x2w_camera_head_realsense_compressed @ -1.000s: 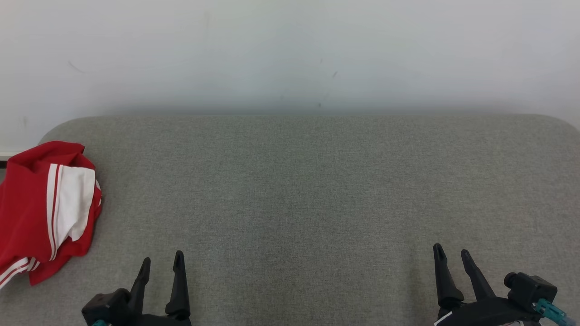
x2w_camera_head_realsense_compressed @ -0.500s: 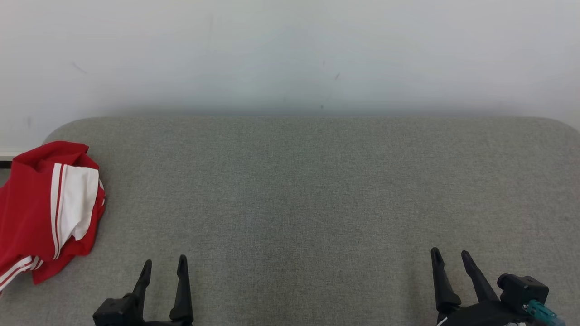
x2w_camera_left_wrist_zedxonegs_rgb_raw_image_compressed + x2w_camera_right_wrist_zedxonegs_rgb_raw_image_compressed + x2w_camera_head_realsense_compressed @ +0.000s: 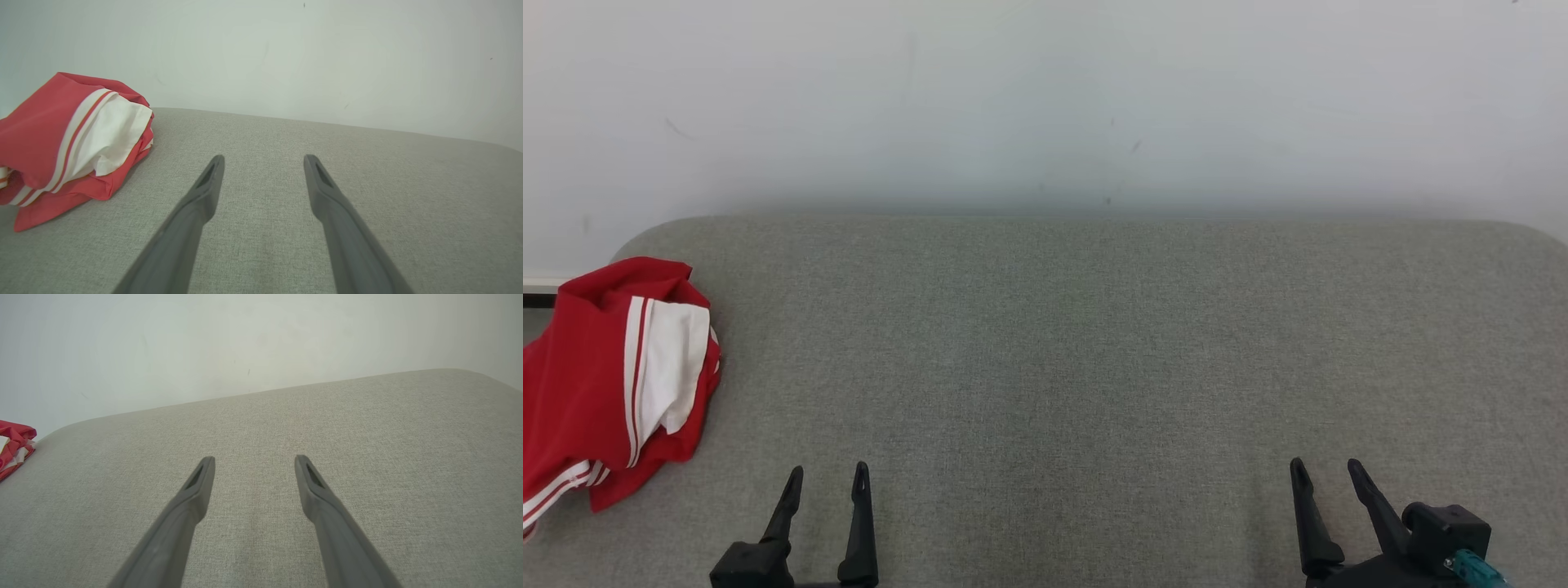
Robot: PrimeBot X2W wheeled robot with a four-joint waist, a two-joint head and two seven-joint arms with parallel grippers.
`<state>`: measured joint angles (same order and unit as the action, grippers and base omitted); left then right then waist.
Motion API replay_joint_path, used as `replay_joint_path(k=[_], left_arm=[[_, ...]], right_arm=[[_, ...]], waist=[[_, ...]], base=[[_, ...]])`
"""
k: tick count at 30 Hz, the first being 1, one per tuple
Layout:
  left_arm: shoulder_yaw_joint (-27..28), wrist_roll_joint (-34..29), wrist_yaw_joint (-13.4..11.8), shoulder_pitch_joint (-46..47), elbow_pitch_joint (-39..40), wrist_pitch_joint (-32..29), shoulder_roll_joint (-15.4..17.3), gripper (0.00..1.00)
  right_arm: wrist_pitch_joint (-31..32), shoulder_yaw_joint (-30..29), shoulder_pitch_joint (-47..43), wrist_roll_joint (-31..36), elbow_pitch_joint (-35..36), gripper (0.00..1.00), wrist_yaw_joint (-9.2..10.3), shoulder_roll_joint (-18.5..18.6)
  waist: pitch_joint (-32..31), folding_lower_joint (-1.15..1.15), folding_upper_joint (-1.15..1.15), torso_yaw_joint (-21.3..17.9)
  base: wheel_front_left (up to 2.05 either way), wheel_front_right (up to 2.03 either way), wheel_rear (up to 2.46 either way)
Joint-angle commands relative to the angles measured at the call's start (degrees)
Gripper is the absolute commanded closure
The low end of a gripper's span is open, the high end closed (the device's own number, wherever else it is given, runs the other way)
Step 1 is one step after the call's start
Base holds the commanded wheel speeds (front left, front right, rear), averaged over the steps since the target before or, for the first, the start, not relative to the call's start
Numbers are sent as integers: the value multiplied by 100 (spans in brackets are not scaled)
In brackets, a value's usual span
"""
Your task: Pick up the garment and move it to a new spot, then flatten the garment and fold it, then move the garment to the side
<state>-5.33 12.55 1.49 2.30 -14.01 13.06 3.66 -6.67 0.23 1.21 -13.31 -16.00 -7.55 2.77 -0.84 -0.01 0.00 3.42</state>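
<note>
- Pale wall (image 3: 1045,98) is seen behind a grey padded surface (image 3: 1094,343).
- A red and white garment (image 3: 596,384) is found crumpled at the left edge of this surface, untouched.
- The pick-up is judged as not yet begun; the left gripper (image 3: 828,468) must be brought leftward to the cloth.
- Both it and the right gripper (image 3: 1325,463) are held spread, with nothing grasped.

Grey bench (image 3: 1094,343) open across centre and right; crumpled garment (image 3: 613,376) blocks far left edge; wall (image 3: 1045,98) bounds the back.
</note>
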Motion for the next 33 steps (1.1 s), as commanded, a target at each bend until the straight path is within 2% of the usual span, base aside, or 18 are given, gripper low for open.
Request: replay_joint_path(k=[1,18,33], left_arm=[[7,-147,-5,-57,6,44,-13,0],[17,-829,9,-111,-47,222,-52,0],[115,-721,15,-88,-73,219,-72,0]], right_arm=[[-52,10,-21,123,9,0,10,17],[-180,79,-91,766,-4,0,12,18],[-208,13,-136,703,9,0,12,18]], waist=[[-3,1,0,3],[-3,1,0,60],[-14,1,0,121]], base=[[0,0,0],[0,0,0],[0,0,0]])
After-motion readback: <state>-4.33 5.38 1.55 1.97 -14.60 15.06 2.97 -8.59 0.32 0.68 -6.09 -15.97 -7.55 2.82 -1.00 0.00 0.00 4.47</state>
